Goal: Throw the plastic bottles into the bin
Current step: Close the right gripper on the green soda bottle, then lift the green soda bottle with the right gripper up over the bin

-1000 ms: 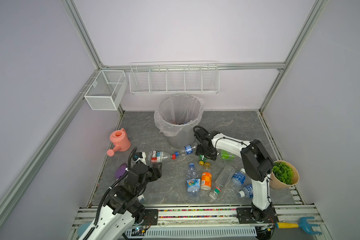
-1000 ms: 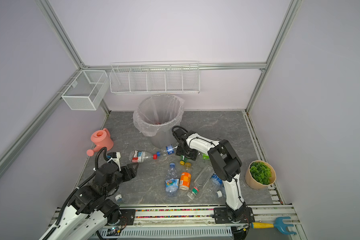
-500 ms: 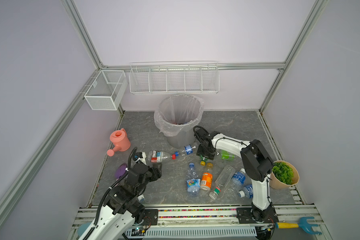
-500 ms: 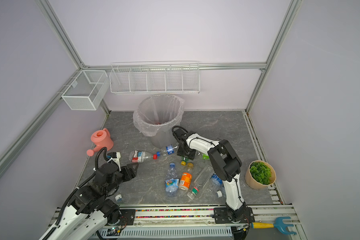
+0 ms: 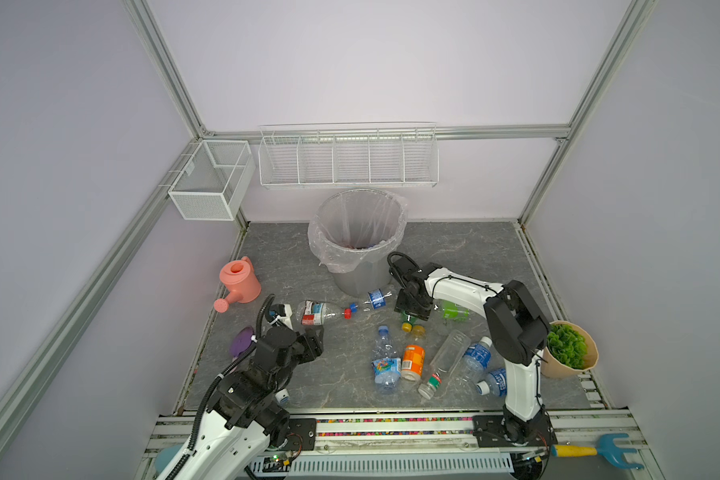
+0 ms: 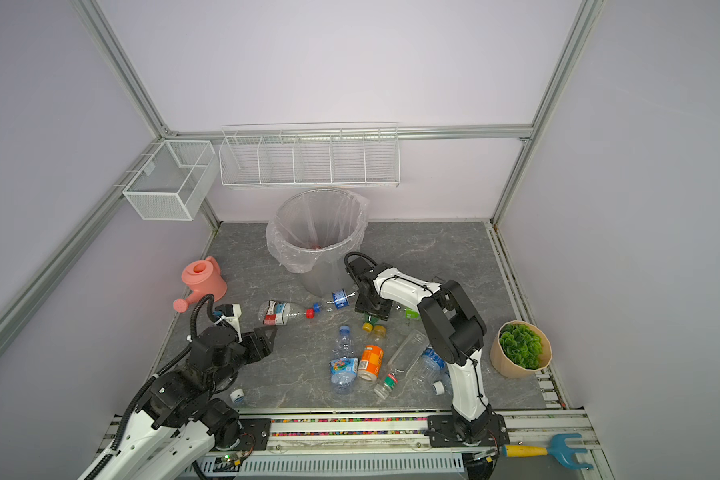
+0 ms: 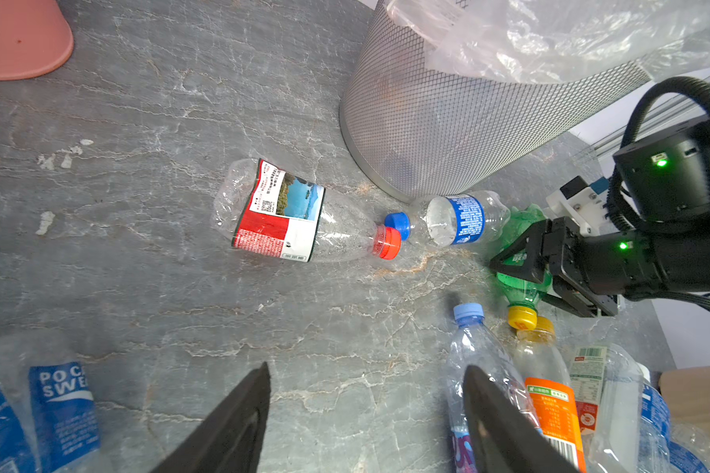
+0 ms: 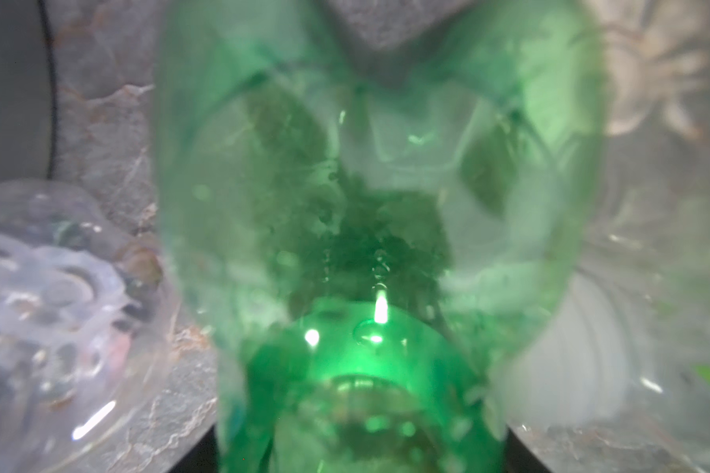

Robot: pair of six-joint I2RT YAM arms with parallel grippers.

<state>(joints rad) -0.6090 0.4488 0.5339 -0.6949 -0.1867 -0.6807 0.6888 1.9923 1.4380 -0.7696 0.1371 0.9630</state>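
Narrowed since a second ago onto the green bottle [image 7: 521, 295] with the right gripper [image 7: 525, 278], pinching it near the shoulder (yellow cap pointing away). Lies on the floor just beside the bin [image 5: 362, 278]. Looks like grasp done; next needs lifting above the rim, then releasing. Keeps left gripper [image 7: 365, 368] wide, empty.

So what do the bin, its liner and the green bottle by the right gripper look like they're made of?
Bin: fine grey mesh, probably metal, matte; the open grid shows in the left wrist view.
Liner: thin clear plastic film, glossy and wrinkled.
Green bottle: translucent green plastic, shiny, with creases and glints; its yellow cap looks like opaque hard plastic.
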